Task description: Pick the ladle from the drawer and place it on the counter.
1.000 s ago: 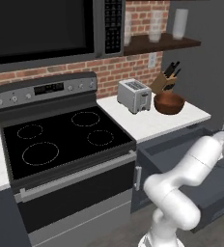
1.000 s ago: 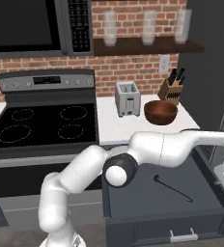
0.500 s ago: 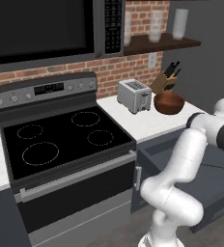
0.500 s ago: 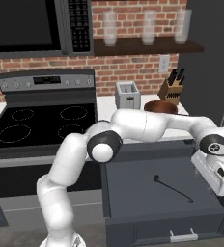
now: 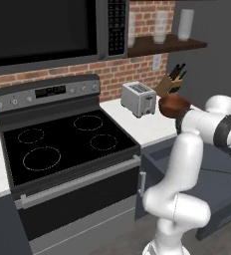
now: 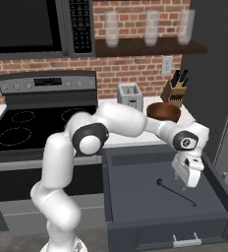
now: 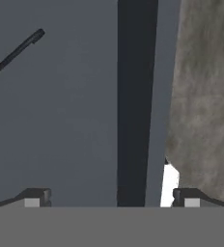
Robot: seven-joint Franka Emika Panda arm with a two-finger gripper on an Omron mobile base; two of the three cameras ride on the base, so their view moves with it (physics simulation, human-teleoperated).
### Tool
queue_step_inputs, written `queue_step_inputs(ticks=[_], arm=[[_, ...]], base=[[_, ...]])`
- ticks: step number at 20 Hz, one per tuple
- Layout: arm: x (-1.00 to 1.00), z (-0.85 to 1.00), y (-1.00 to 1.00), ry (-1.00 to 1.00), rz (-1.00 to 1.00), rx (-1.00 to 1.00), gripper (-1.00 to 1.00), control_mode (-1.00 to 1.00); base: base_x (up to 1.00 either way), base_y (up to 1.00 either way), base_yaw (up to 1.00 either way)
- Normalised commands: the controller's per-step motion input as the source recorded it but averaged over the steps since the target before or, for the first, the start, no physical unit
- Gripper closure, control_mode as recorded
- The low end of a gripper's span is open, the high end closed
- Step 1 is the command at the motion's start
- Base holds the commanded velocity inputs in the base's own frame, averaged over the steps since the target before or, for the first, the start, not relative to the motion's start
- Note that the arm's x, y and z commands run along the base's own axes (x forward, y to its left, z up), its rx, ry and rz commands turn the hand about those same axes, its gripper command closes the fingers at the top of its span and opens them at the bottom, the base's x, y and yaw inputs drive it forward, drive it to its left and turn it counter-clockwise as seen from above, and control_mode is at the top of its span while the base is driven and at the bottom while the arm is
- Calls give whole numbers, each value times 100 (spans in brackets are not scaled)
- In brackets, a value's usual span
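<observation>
Ladle (image 6: pixel 177 191) lay diagonal in the open drawer (image 6: pixel 135 197), bowl end toward the stove; gripper (image 6: pixel 186 180) hung over it w/ fingers spread, holding nothing. Bowl (image 6: pixel 163 112) + knife block (image 6: pixel 174 89) sat behind.

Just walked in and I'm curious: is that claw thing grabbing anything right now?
Gripper: open, holding nothing; the ladle lies untouched in the drawer.

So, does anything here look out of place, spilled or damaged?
Nothing stands out. The drawer is pulled open, and the ladle lies flat and whole on its floor. The end effector hangs open above it. On the counter, the toaster and bowl stand upright.
</observation>
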Motion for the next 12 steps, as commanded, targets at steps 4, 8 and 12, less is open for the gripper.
queue_step_inputs(ticks=[4,8,12], arm=[[37,-9,-16,18,-6,14,-100,-100],[13,-26,-7,6,-8,21,-100,-100],[1,-38,-25,1,-11,10,-100,-100]], base=[[0,0,0],[0,0,0],[0,0,0]])
